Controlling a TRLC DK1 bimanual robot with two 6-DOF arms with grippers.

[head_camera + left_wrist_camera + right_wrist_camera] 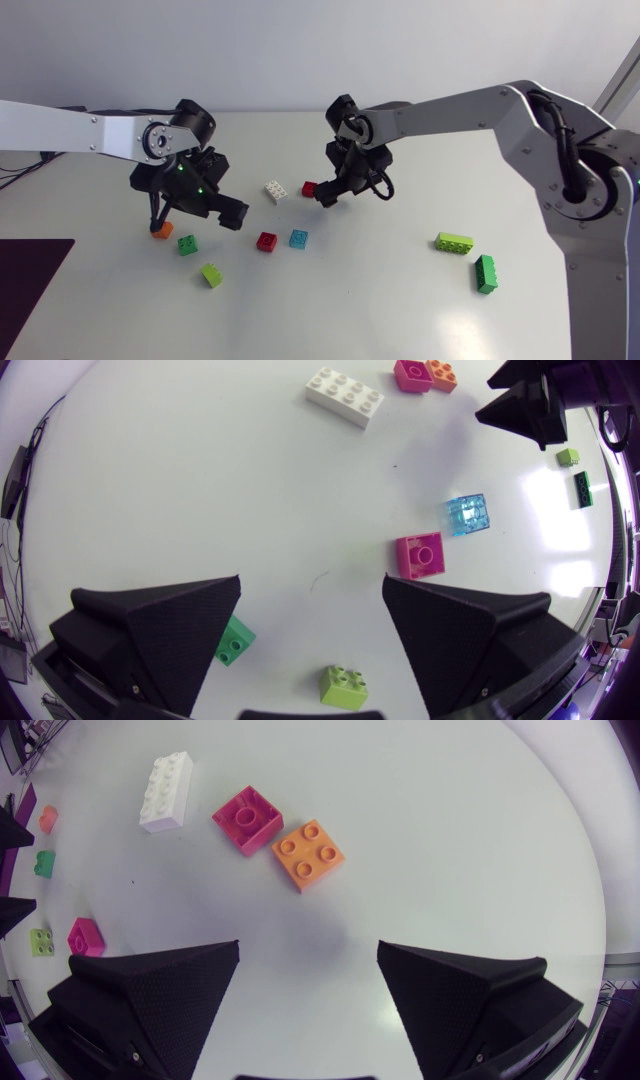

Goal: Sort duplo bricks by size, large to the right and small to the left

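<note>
Two claws, both released and empty. Left gripper [312, 585]: over the left cluster, beside green small brick [237, 643] and lime small brick [343, 686]. Right gripper [308, 948]: mid-table, by white long brick [166, 790], pink brick [247, 818], orange brick [309, 852]. Right side: lime large brick [454, 242], dark green large brick [485, 273].

white brick [165, 790], orange brick [309, 854], translucent blue brick [468, 515] and dark green brick [485, 273].
</note>
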